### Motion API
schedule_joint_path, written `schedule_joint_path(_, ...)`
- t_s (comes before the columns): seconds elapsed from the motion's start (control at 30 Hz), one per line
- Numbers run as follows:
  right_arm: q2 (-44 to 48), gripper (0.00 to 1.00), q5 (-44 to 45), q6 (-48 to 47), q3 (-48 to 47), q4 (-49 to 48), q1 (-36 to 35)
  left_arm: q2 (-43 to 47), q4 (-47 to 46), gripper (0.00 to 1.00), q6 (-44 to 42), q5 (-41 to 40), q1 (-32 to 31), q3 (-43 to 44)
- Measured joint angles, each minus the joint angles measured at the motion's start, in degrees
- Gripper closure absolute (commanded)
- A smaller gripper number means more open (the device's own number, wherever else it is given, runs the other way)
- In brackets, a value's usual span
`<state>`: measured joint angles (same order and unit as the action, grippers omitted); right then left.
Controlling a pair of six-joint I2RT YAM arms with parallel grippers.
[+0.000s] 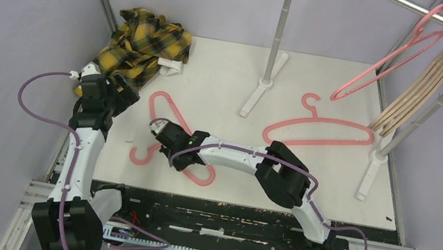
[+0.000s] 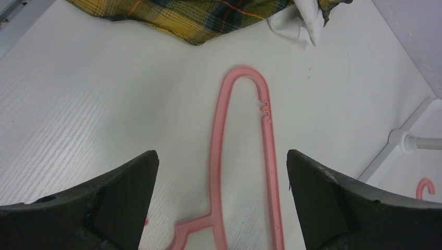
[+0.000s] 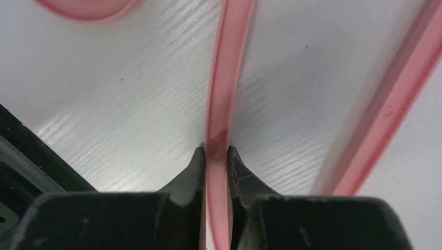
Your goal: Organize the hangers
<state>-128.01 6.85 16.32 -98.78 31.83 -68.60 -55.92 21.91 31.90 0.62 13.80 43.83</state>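
**Holding a Pink Hanger Flat on the Desk: Right Jaws Closed, Left Jaws Wide**

1. Right arm [image 1: 234, 156]: it reaches leftward across the near part of the desk [image 1: 228, 71]. The right jaws are pinched narrow on one thin bar of the near pink hanger [image 1: 170, 106]. The right wrist view shows both fingertips [image 3: 197, 159] pressed against either side of that bar [image 3: 224, 78]. The hanger lies on the desk surface.

2. Left arm [image 1: 80, 148]: it stands at the left edge of the desk, next to the plaid shirt [image 1: 140, 42]. The left jaws are spread wide and hold nothing. In the left wrist view the looped end of the same hanger [image 2: 217, 135] lies on the desk between the two fingers [image 2: 120, 192], touching neither. The shirt [image 2: 198, 15] lies beyond it.

3. Other hangers:
   - A second pink hanger [image 1: 314, 116] lies flat on the desk right of centre, close to the right arm's elbow.
   - A third pink hanger [image 1: 387, 66] hangs from the rail [image 1: 418, 7] at the far right.
   - A bunch of beige hangers [image 1: 434, 73] hangs close together on the same rail, just right of the third pink one.

4. Rack: one upright post [image 1: 281, 32] stands on the desk at the far middle. Its foot is between the two pink hangers that lie flat.
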Motion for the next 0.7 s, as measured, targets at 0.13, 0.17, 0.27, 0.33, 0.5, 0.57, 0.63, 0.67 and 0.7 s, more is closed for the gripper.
schedule_joint_path(0.13, 3.08, 0.99, 0.33, 2.03, 4.96, -2.95, 0.55, 0.63, 0.0, 0.01, 0.0, 0.11, 0.0, 0.0)
schedule_joint_path(0.17, 4.59, 0.99, 0.35, 2.45, 7.17, -3.21, 1.03, 0.85, 0.0, 0.01, 0.0, 0.2, 0.0, 0.0)
schedule_joint_path(0.27, 9.81, 0.99, 0.7, 3.67, 12.72, -1.84, 3.15, 1.44, 0.02, 0.01, 0.02, 0.85, 0.0, 0.07)
schedule_joint_path(0.33, 14.49, 0.99, 1.03, 4.72, 15.85, -0.87, 4.92, 1.88, 0.07, 0.01, 0.04, 1.25, 0.0, 0.2)
schedule_joint_path(0.5, 28.74, 0.99, 1.4, 8.13, 19.41, -0.28, 9.05, 2.99, 0.02, 0.01, 0.22, 2.8, 0.0, 0.46)
schedule_joint_path(0.57, 34.32, 0.99, 1.64, 9.66, 19.69, -0.76, 10.05, 3.06, 0.02, 0.01, 0.26, 3.54, 0.0, 0.46)
schedule_joint_path(0.63, 39.21, 0.99, 2.67, 11.21, 19.74, -1.38, 10.36, 3.06, 0.07, 0.01, 0.26, 4.26, 0.0, 0.46)
schedule_joint_path(0.67, 41.48, 0.99, 3.39, 11.91, 19.76, -1.46, 10.36, 3.06, 0.04, 0.01, 0.26, 4.55, 0.0, 0.46)
schedule_joint_path(0.7, 43.43, 0.99, 4.15, 12.55, 19.85, -1.49, 10.32, 3.06, 0.04, 0.01, 0.26, 4.81, 0.0, 0.46)
